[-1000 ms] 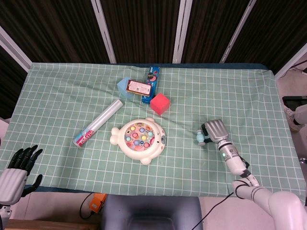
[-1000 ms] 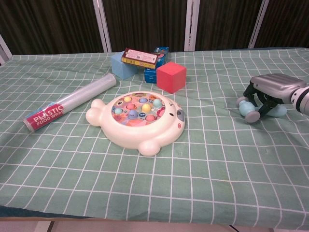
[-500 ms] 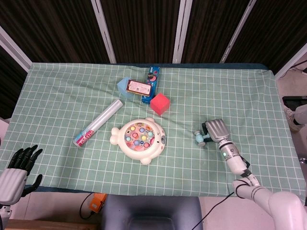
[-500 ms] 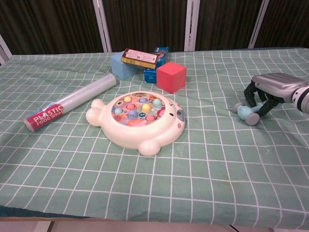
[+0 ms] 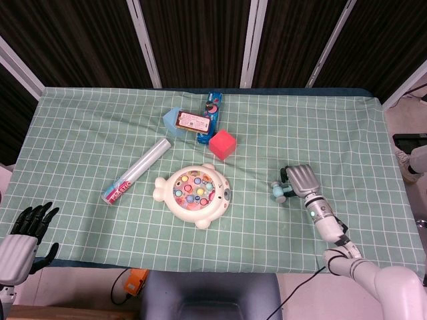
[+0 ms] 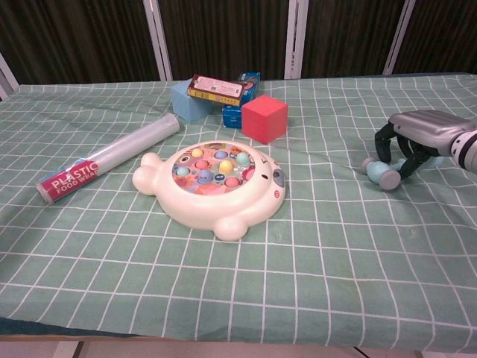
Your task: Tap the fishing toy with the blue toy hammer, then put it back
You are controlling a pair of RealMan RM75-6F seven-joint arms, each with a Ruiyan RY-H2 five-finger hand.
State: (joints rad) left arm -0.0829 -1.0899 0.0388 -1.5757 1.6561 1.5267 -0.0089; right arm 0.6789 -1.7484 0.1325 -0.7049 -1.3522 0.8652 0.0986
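The right hand (image 6: 414,139) is curling its fingers (image 6: 384,143) down around the blue toy hammer (image 6: 381,173), which is sitting at the right side of the green checked cloth (image 5: 93,127), well apart from the fishing toy (image 6: 212,184). The hammer's head is showing in front of the fingers (its handle is partly visible behind them), and it seems to be gripped, though whether it is resting on the cloth is hard to tell. In the head view the same hand (image 5: 301,181) is covering the hammer (image 5: 279,191) from above. The left hand (image 5: 25,231) is hanging off the table's near left corner, fingers apart and holding nothing.
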